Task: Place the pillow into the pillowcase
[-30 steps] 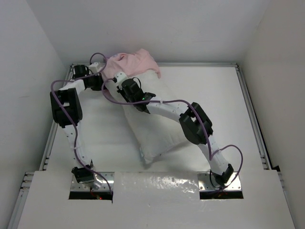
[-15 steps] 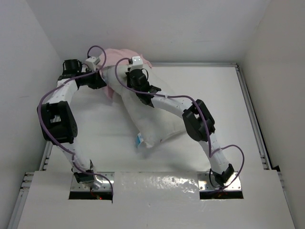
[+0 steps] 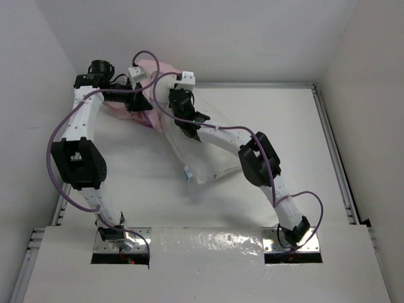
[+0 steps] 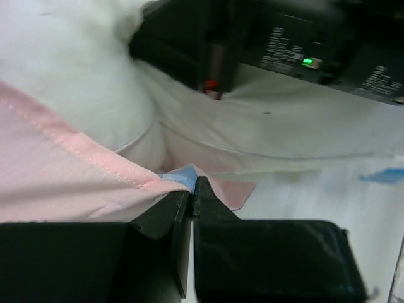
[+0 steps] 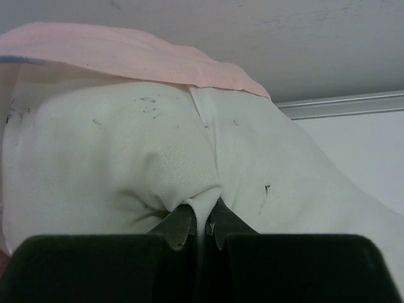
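Observation:
The white pillow [image 3: 203, 158] hangs lifted at the back of the table, its lower corner with a small blue tag [image 3: 187, 175] near the table. My right gripper [image 3: 178, 120] is shut on a pinch of the pillow's fabric [image 5: 189, 164]. The pink pillowcase [image 3: 151, 95] is bunched over the pillow's top end at the back left. My left gripper [image 3: 142, 101] is shut on the pillowcase's hem [image 4: 95, 170], where a blue strip [image 4: 180, 178] shows at the jaws. The pink edge [image 5: 126, 53] drapes over the pillow top in the right wrist view.
White walls close in at the back and both sides. A metal rail [image 3: 328, 132] runs along the table's right edge and another along the left. The right arm's black body [image 4: 284, 44] is close in front of the left wrist camera.
Both arms have risen and moved toward the back wall. The pillow has lifted off the table and hangs more upright. The pillowcase has come up with the left gripper.

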Robot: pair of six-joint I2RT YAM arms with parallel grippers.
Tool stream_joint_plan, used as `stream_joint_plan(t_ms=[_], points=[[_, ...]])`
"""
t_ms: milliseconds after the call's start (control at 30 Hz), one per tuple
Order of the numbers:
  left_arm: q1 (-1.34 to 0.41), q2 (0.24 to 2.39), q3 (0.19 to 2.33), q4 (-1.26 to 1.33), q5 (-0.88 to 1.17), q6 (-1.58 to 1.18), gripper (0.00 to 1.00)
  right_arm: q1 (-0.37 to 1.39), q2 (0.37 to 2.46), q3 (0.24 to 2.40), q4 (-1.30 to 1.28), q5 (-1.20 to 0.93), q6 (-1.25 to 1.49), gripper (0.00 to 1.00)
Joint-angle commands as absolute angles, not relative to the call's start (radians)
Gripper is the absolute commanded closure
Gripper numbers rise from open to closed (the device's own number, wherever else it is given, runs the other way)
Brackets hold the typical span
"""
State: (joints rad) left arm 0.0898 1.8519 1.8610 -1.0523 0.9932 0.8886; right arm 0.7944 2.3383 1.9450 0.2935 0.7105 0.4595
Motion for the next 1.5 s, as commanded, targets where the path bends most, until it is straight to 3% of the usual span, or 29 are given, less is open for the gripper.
stream_joint_plan(t_ms=[0, 300, 400, 433, 533, 633, 767, 800, 867, 1000, 1167, 1267, 1367, 1400, 1467], points=[[0.041, 1.844, 1.87, -1.296, 1.169, 1.103, 1.0, 0.804, 2.307, 1.936, 0.374, 0.726, 0.52, 1.0], [-0.026, 1.841, 1.692, -1.262, 0.941, 1.097, 1.0, 0.813, 2.323, 1.904, 0.371, 0.597, 0.589, 1.0], [-0.008, 1.833, 1.741, -1.299, 0.904, 1.098, 0.87, 0.813, 2.284, 1.804, 0.454, 0.493, 0.598, 1.0], [0.0, 1.829, 1.776, -1.308, 0.905, 1.098, 0.75, 0.813, 2.273, 1.775, 0.509, 0.448, 0.601, 1.0], [0.063, 1.807, 1.839, -1.316, 0.939, 1.072, 0.59, 0.811, 2.25, 1.686, 0.563, 0.39, 0.618, 1.0], [0.095, 1.802, 1.913, -1.313, 0.956, 1.04, 0.49, 0.811, 2.25, 1.668, 0.564, 0.359, 0.644, 1.0], [0.097, 1.799, 1.931, -1.115, 0.895, 0.85, 0.58, 0.811, 2.246, 1.648, 0.578, 0.325, 0.658, 1.0], [0.095, 1.798, 1.893, -1.045, 0.797, 0.71, 0.61, 0.811, 2.244, 1.644, 0.58, 0.315, 0.66, 1.0], [0.078, 1.801, 1.868, -0.878, 0.659, 0.593, 0.59, 0.811, 2.241, 1.634, 0.587, 0.307, 0.663, 1.0], [0.023, 1.83, 1.83, -0.812, 0.392, 0.581, 0.52, 0.811, 2.232, 1.628, 0.586, 0.298, 0.661, 1.0], [0.011, 1.839, 1.757, -0.7, 0.093, 0.502, 0.54, 0.811, 2.218, 1.609, 0.594, 0.299, 0.653, 1.0], [0.011, 1.836, 1.746, -0.66, 0.017, 0.469, 0.59, 0.811, 2.22, 1.601, 0.598, 0.295, 0.657, 1.0], [0.011, 1.835, 1.72, -0.649, 0.023, 0.462, 0.66, 0.813, 2.223, 1.598, 0.6, 0.288, 0.663, 1.0], [0.011, 1.835, 1.706, -0.647, 0.015, 0.459, 0.79, 0.811, 2.221, 1.597, 0.6, 0.288, 0.663, 1.0], [0.011, 1.83, 1.709, -0.653, 0.005, 0.442, 0.96, 0.811, 2.218, 1.591, 0.6, 0.285, 0.663, 1.0]])
